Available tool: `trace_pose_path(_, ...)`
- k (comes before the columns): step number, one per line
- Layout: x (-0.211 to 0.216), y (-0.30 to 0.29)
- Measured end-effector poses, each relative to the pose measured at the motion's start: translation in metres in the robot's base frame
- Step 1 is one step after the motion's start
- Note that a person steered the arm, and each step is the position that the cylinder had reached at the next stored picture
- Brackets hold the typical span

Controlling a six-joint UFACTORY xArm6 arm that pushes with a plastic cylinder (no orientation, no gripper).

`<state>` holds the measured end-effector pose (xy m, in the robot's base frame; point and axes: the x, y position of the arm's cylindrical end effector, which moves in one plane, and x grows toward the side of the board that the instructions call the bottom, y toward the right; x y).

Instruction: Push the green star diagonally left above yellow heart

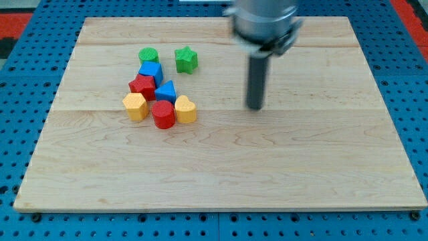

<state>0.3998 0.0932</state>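
Observation:
The green star (186, 59) lies on the wooden board (301, 167) at the upper middle-left, apart from the other blocks. The yellow heart (185, 109) sits below it, at the right end of a cluster, touching a red cylinder (163, 114). My tip (254, 107) is on the board to the right of both, about a hundred pixels from the yellow heart and lower right of the green star. It touches no block.
The cluster also holds a green cylinder (148, 56), a blue cube (151, 71), a red star (142, 86), a blue triangle (166, 92) and a yellow hexagon (135, 106). A blue pegboard (27, 100) surrounds the board.

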Motion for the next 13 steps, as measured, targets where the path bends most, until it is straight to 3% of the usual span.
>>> trace_pose_path(1, -0.084, -0.013)
trace_pose_path(2, -0.128, -0.095)
trace_pose_path(4, -0.098, -0.140)
trace_pose_path(5, -0.121, -0.134)
trace_pose_path(6, -0.095, -0.185)
trace_pose_path(8, -0.052, -0.162)
trace_pose_path(10, -0.070, -0.139)
trace_pose_path(12, -0.020, -0.136)
trace_pose_path(13, -0.079, -0.130)
